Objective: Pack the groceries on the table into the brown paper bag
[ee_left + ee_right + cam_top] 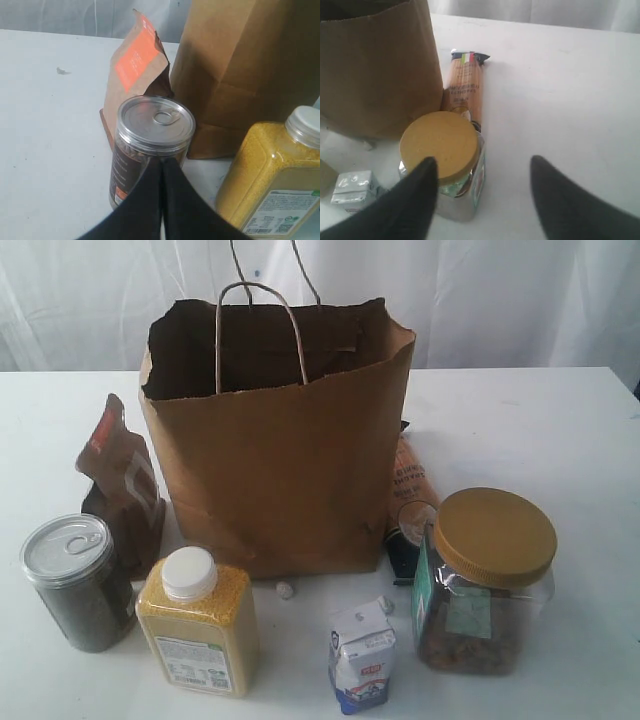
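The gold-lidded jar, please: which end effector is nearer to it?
Right. The right end effector is open close by the gold-lidded jar; the left end effector, shut, is at the silver-lidded can.

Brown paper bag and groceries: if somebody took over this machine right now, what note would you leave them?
Left claw: shut, empty, close to the silver-lidded can.
Right claw: open, empty, by the gold-lidded jar.
Brown paper bag stands open on the table. In the exterior view, the dark-brown pouch and can are to its left, the yellow grain bottle and small carton in front, the jar and long orange packet to its right.
Done: nothing visibly packed.
Left: all six groceries.
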You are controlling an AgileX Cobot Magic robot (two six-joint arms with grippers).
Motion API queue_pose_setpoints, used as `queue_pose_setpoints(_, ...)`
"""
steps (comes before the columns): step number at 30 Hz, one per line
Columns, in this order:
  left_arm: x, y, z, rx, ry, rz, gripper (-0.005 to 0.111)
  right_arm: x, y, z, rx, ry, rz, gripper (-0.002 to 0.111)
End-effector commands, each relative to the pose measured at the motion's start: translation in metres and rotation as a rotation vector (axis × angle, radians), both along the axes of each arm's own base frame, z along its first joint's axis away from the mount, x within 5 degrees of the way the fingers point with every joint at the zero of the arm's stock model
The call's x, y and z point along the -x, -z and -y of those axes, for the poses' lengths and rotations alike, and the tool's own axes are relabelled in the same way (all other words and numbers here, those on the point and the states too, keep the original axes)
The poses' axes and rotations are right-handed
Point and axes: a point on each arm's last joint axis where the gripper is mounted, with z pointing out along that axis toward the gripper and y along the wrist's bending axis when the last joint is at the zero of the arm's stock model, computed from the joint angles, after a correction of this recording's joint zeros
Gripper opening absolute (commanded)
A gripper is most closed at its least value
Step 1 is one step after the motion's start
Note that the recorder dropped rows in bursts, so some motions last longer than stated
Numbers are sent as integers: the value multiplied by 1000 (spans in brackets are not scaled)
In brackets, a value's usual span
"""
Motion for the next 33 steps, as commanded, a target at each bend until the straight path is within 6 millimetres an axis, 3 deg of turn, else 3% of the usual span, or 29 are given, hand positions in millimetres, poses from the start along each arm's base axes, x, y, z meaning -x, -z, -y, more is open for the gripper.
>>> queue_pose_setpoints(1, 0, 0, 0, 12, -1, 1, 0, -21, 3, -13, 16, -128, -73, 83)
queue_pose_setpoints(10, 0, 0, 0, 12, -1, 1, 0, -68, 11, -37, 11, -269, -342, 83)
queue_pose_setpoints(16, 0, 0, 0, 12, -1, 1, 0, -102, 0, -51, 36, -322, -453, 82)
queue_pose_setpoints(21, 0, 0, 0, 12, -1, 1, 0, -127, 1, -52, 179, -320, -513, 78)
queue_pose_setpoints(29, 0, 0, 0, 12, -1, 1, 0, -136, 9, -64, 242, -341, -559, 79)
queue_pose_setpoints(33, 0, 0, 0, 12, -1, 1, 0, -140, 11, -69, 264, -354, -541, 91)
